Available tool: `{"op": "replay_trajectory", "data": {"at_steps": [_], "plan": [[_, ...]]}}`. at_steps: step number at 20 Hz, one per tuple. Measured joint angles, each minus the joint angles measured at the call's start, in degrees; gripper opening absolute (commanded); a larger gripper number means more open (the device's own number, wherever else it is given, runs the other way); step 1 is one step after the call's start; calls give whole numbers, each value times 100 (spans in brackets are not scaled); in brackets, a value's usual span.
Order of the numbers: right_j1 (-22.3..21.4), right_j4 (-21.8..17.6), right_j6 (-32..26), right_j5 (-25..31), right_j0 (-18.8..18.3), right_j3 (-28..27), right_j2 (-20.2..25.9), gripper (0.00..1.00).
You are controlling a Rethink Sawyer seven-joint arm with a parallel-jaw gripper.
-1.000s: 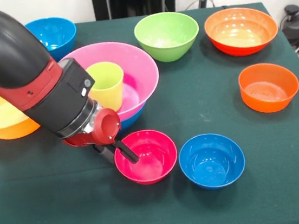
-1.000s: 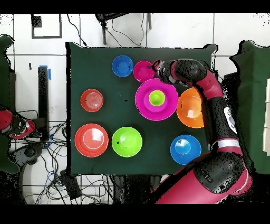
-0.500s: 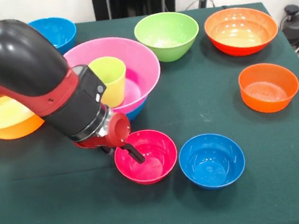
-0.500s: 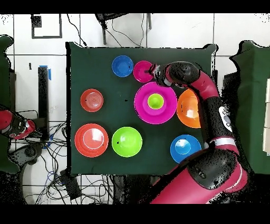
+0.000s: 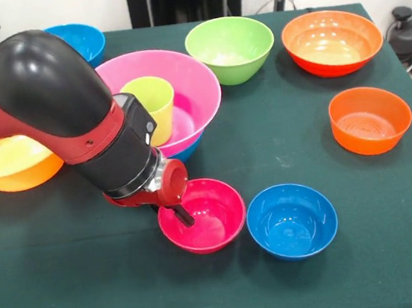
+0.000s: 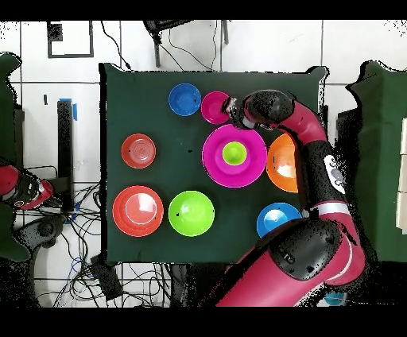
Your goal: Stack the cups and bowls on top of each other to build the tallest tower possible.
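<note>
While the arm leans lower than a second ago, the claw (image 5: pixel 177 216) straddles the left rim of the small crimson bowl (image 5: pixel 202 215), apparently pinching it. Just behind the claw, the lime cup (image 5: pixel 149 108) sits in the pink bowl (image 5: pixel 187 89). A lift seems imminent.

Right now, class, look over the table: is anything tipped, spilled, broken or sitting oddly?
Nothing stands out. Every bowl sits upright and whole. The lime cup stands upright inside the large pink bowl, which rests on a blue bowl. The hand reaches into the small crimson bowl.
</note>
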Motion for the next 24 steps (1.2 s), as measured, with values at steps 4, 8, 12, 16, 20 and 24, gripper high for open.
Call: {"op": "replay_trajectory", "data": {"at_steps": [4, 8, 12, 16, 20, 24], "plan": [[-4, -19, 0, 49, -1, -9, -11, 0], [-2, -26, 0, 96, -1, -27, -11, 0], [-2, -39, 0, 144, -1, -57, -12, 0], [-43, -57, 0, 144, -10, -47, -12, 0], [-249, -71, 0, 145, -76, 127, -13, 0], [-734, -69, 0, 105, -197, 592, -14, 0]]}}
